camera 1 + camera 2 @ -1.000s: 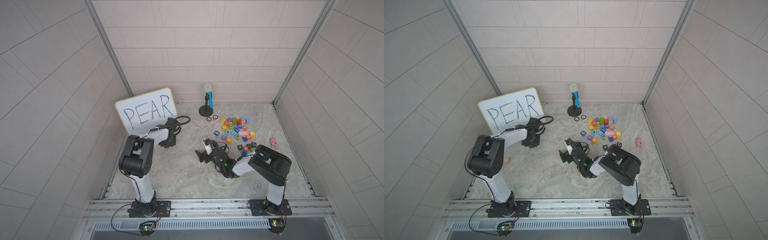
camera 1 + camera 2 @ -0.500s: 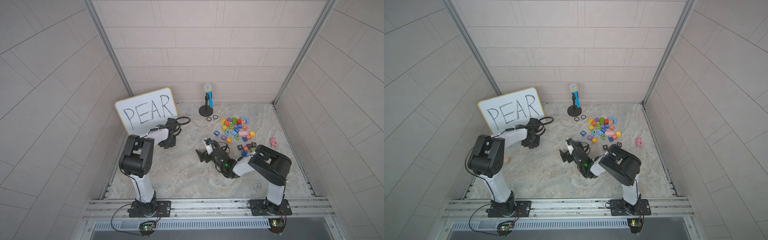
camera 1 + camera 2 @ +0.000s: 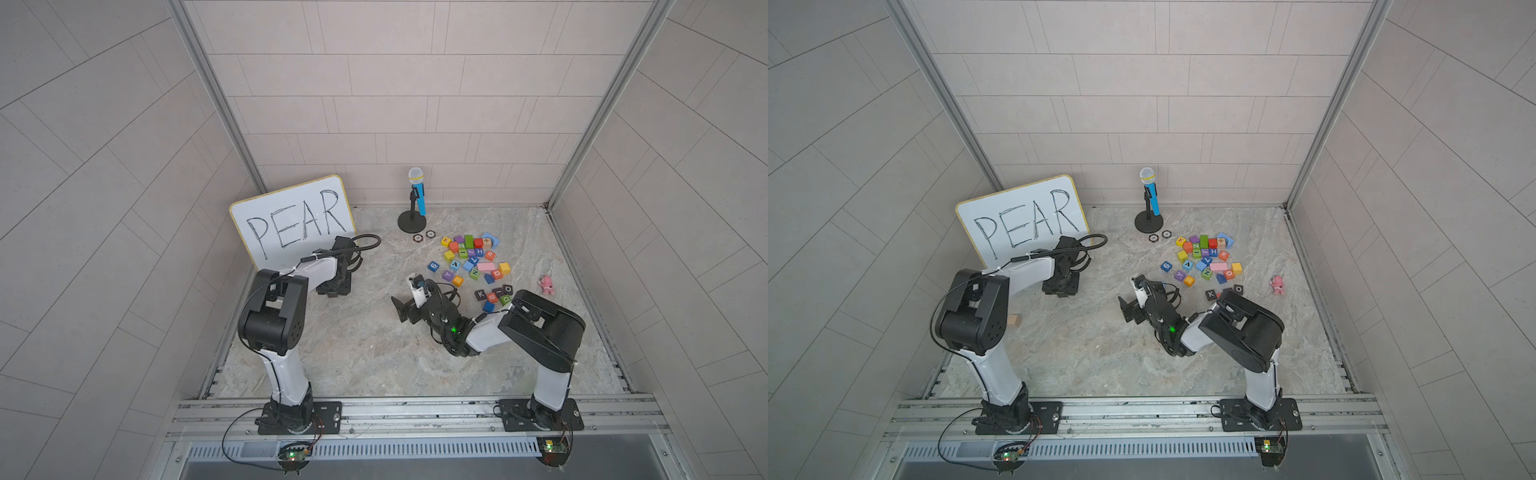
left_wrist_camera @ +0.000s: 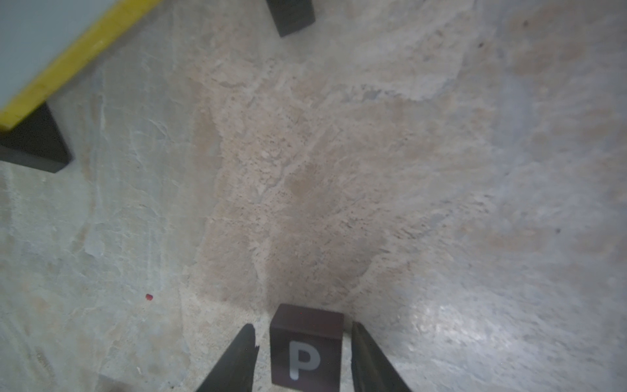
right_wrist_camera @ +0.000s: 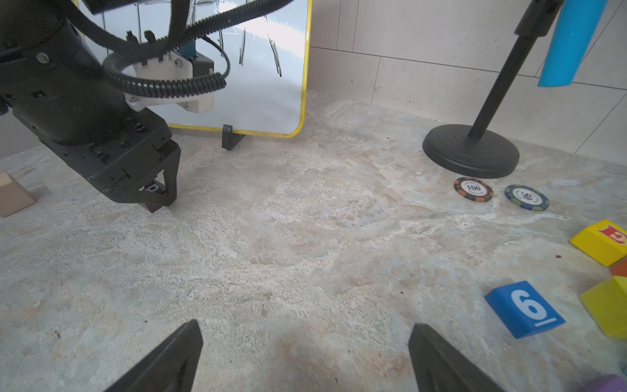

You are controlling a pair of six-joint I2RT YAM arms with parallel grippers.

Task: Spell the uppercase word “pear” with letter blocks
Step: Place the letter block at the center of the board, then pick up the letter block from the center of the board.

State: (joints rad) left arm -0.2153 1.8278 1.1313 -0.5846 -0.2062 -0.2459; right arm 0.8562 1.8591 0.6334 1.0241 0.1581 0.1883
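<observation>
A: left end effector (image 4: 302, 326) status?
B: Jaws narrowly parted around the dark purple P block (image 4: 305, 349), thin gap each side (block sits on the desk (image 4: 305, 169), near the whiteboard (image 3: 291, 220)).
A: right end effector (image 5: 305, 327)?
B: Spread wide, empty, mid-desk. E block (image 3: 445, 241), A block (image 3: 456, 264) and R block (image 3: 490, 254) are in the pile (image 3: 485, 266).
</observation>
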